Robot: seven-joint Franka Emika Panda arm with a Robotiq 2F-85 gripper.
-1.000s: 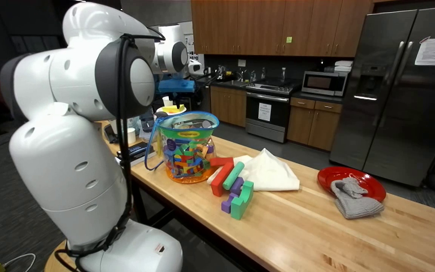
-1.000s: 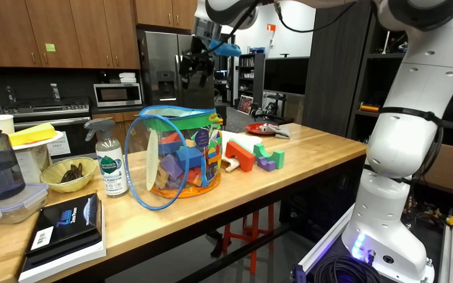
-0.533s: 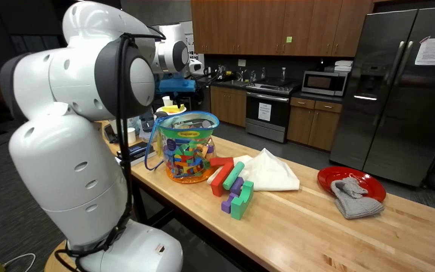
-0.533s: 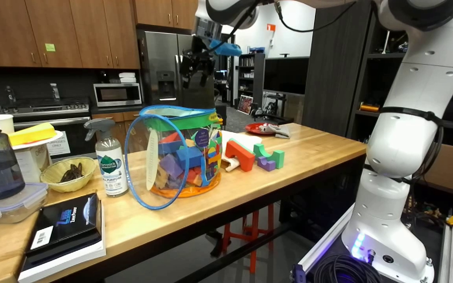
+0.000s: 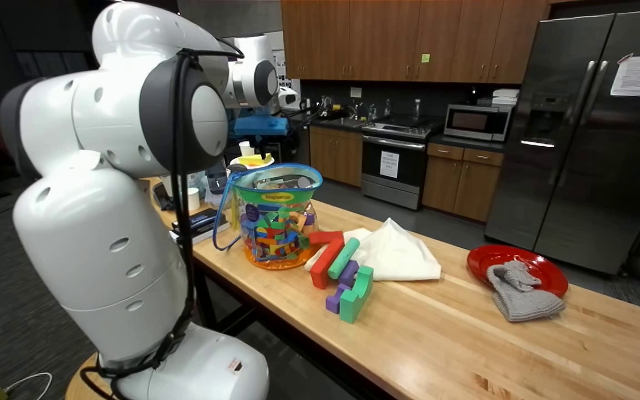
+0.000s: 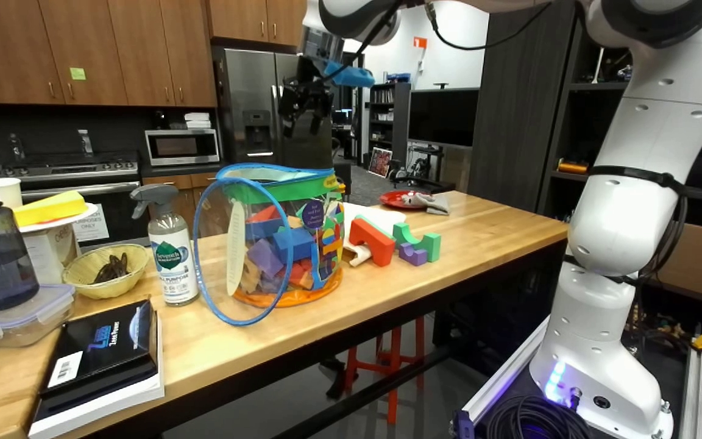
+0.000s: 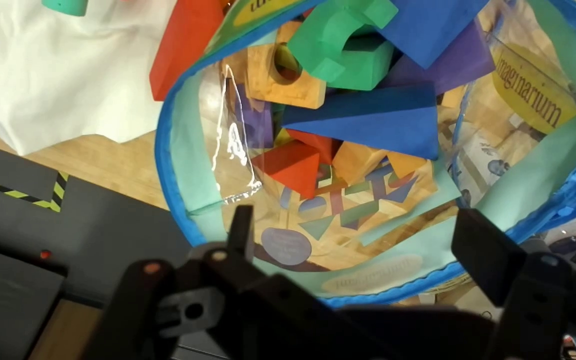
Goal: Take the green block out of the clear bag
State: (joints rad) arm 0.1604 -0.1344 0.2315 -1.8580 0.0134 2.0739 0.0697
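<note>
Your gripper (image 7: 362, 234) stands with its fingers spread wide; in an exterior view it hangs above and apart from the clear bag (image 6: 305, 189). In the wrist view a yellow label (image 7: 535, 87) on the bag reads "Imaginarium"; in an exterior view a purple oval tag (image 6: 313, 213) carries print too small to read. The bag's blue rim (image 7: 164, 145) opens upward, and your gripper overlaps its lower side in the wrist view; see-through wall shows there, while the heap of blocks (image 7: 363, 117) lies toward the upper side. The green block (image 7: 325, 42) is inside, on that heap, just beside a wooden block (image 7: 305, 92) with a hole and a blue block (image 7: 433, 27). Its curved hollow faces right in the wrist view; you cannot settle its long axis, as the view cuts off its top. The bag itself stands upright near the edge of the table (image 6: 491, 225). Near it lie a red block (image 5: 327, 264), a green cylinder (image 5: 344, 258), a green arch (image 5: 356, 294) with its hollow upward, and a white cloth (image 5: 403, 255). Your room for moving lies between the green arch and the red plate (image 5: 485, 255) with the gray cloth (image 5: 528, 303). On the bag's other side, a spray bottle (image 6: 174, 268) reads "Seventh Generation" and "All Purpose".
</note>
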